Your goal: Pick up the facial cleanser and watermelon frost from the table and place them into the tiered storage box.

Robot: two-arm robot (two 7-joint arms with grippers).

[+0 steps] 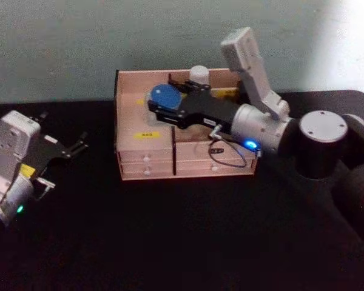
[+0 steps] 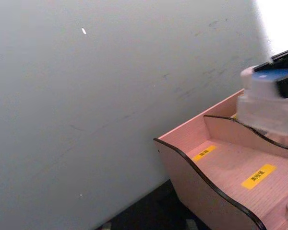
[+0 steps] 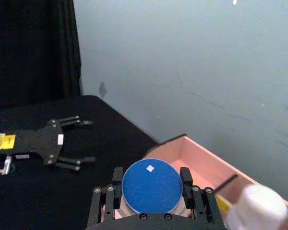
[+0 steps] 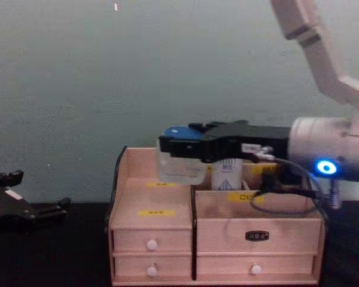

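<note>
Left of the tiered storage box [image 1: 145, 165], the left gripper [image 3: 84, 140] is being held spread and empty. Above the box's rear-left tier, the watermelon frost [image 4: 180, 167] is being clamped by the right gripper [image 4: 178, 145]; it's probably best lowered straight down, clear of the divider, before being let go. In the box's rear tier, the facial cleanser [image 1: 199, 74] is being mostly hidden by that gripper; the frost's base is being blocked from overhead.
</note>
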